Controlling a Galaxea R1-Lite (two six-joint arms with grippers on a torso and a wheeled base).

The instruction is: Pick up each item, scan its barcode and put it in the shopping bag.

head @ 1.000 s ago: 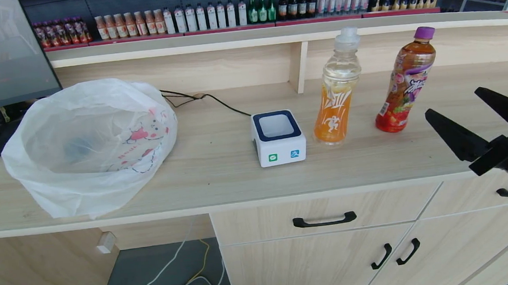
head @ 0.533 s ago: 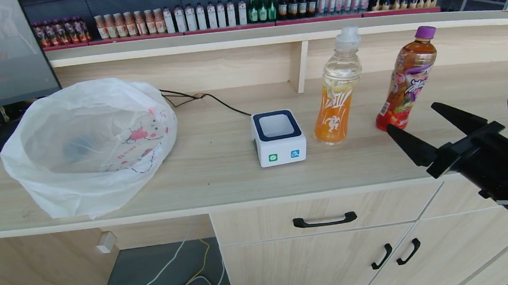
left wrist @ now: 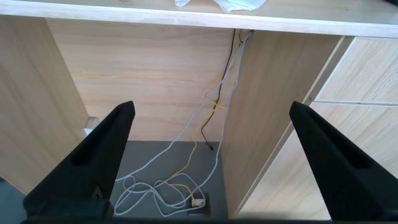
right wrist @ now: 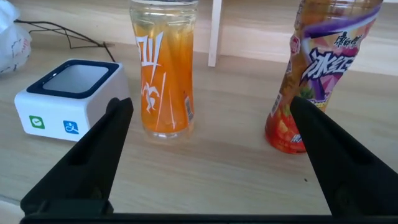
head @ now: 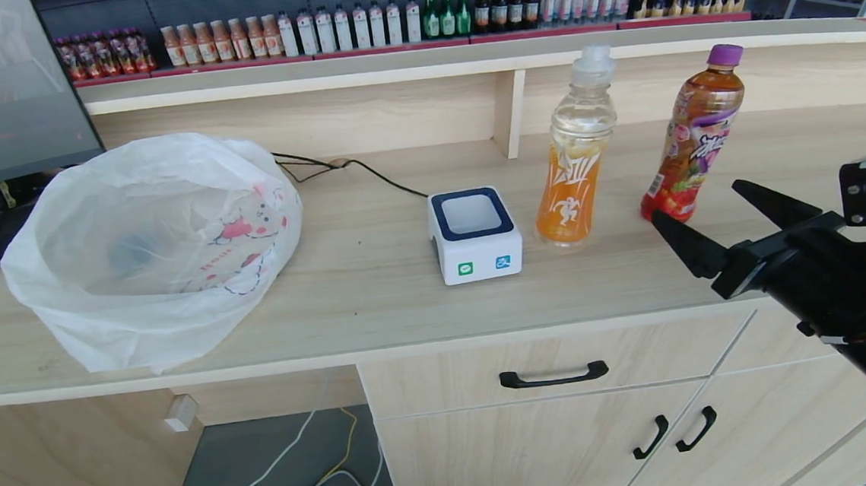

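Observation:
An orange drink bottle (head: 576, 153) (right wrist: 164, 74) with a clear cap stands on the wooden counter (head: 375, 293), right of the white barcode scanner (head: 473, 233) (right wrist: 69, 98). A red tea bottle (head: 691, 137) (right wrist: 311, 81) with a purple cap stands further right. A white plastic shopping bag (head: 151, 247) lies open on the counter's left. My right gripper (head: 713, 216) (right wrist: 211, 155) is open at the counter's front edge, just in front of the red tea bottle, holding nothing. My left gripper (left wrist: 208, 155) is open below counter height, facing the cupboard side and floor cables.
A black cable (head: 336, 166) runs from the scanner toward the back. A raised shelf with a divider (head: 509, 108) lines the counter's rear. A dark monitor (head: 3, 90) stands at the far left. Drawers with black handles (head: 553, 376) sit under the counter.
My right gripper has swung in from the far right, moving left and forward until its fingertips sit just before the red tea bottle. The bottles, scanner and bag stay put.

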